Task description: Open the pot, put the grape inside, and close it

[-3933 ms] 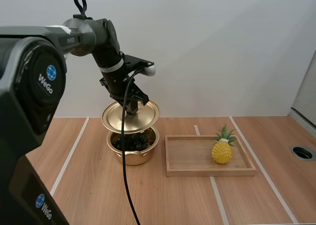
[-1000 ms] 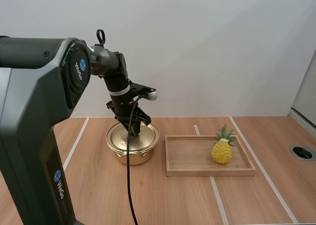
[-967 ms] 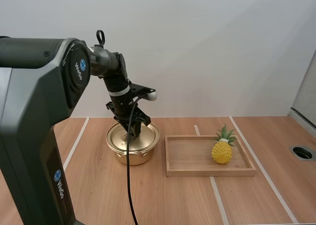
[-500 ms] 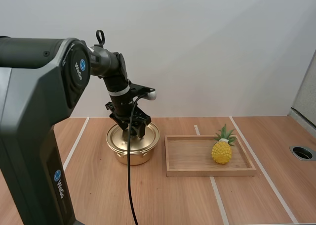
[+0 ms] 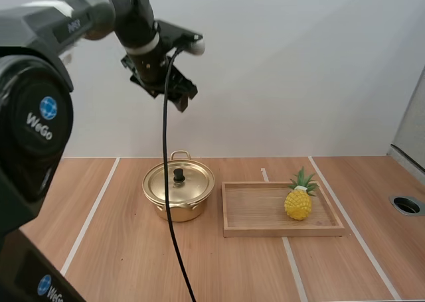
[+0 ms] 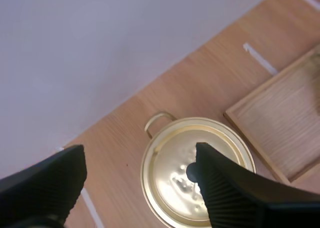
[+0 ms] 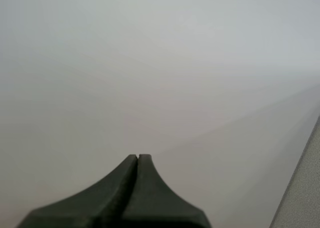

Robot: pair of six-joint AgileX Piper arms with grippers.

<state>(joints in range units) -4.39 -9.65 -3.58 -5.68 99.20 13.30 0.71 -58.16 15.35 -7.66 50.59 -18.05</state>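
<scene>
A plain white wall (image 5: 299, 63) stood behind the wooden table (image 5: 119, 249), evenly and softly lit. The table's top was light-brown wood grain, crossed by white lines (image 5: 93, 209) running toward the wall. Near the table's right edge a round, dark-rimmed hole (image 5: 406, 205) was set into the wood, and a grey panel (image 5: 412, 123) rose just behind it.

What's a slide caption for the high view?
Left end effector open high above the lidded pot; pineapple sits in the tray.
</scene>
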